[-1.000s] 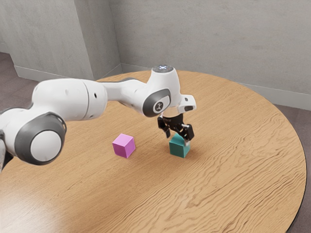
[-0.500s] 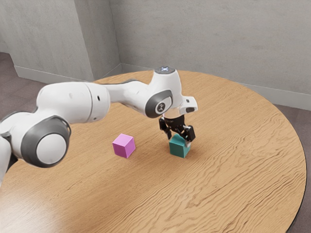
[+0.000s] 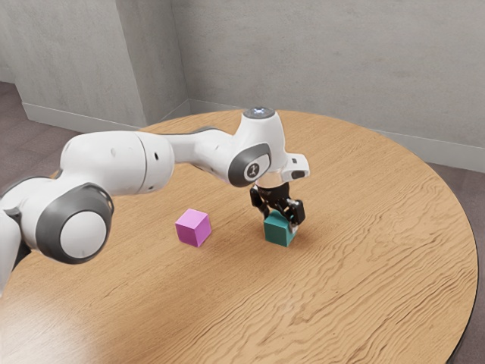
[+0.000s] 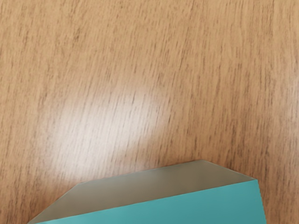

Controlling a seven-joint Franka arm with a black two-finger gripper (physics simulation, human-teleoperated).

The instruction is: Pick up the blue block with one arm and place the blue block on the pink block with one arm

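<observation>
Grey, plain walls (image 3: 364, 53) with a pale skirting board (image 3: 424, 140) enclose a dark floor (image 3: 23, 136), and a round wood-grain bench (image 3: 364, 258) stands in the middle of the room. Bench surface is noted as even, with a soft sheen, and it carries two cubes. The white arm (image 3: 114, 163) enters from the exterior view's left and reaches out over the bench centre. The blue block (image 3: 280, 230), teal in shade, sits flat on the bench directly under the gripper (image 3: 280, 214). The black fingers (image 3: 296, 213) stand spread apart, one on each side of the block's upper part, and they are not seen to clamp it, so no grip is recorded. The pink block (image 3: 193, 227) rests on the bench toward the exterior view's left of the blue block, well apart from it and clear of the fingers. In the wrist view the blue block (image 4: 187, 205) lies just beneath the hand, one teal face and one shaded face visible, with bare bench (image 4: 140, 70) beyond it. Against the frame one second ago, the gripper has barely moved, and was already level with the blue block's top. Finger spread appears unchanged, and both blocks hold their earlier positions.
</observation>
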